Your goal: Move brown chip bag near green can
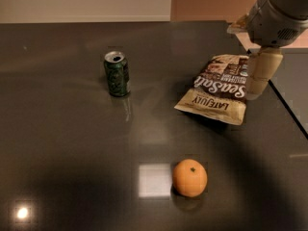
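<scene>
The brown chip bag (219, 88) lies flat on the dark table (72, 153) at the right, its tan bottom edge toward me. The green can (117, 73) stands upright to the left of the bag, well apart from it. My gripper (256, 83) hangs from the upper right, just over the bag's right edge, with the grey wrist above it. I cannot tell whether it touches the bag.
A round orange fruit (190, 177) sits near the front, below the bag. The table's right edge (288, 105) runs diagonally just past the bag. A bright light reflection (154, 179) lies left of the fruit.
</scene>
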Action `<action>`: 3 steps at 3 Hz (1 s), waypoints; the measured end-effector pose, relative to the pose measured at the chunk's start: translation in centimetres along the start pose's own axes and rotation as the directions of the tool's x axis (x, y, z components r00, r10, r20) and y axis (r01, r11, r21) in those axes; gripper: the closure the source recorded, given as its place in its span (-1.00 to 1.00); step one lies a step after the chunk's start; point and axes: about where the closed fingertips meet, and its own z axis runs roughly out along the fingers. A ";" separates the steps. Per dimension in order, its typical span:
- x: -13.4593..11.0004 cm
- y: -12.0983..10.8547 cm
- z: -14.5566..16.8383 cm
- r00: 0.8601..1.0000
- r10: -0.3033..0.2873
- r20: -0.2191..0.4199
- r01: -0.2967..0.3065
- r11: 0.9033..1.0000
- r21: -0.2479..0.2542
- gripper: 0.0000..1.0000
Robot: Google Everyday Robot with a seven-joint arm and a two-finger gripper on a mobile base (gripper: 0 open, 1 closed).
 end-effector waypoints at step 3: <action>3.4 -2.4 6.7 0.967 -0.253 0.025 0.254 0.955 -0.154 -1.00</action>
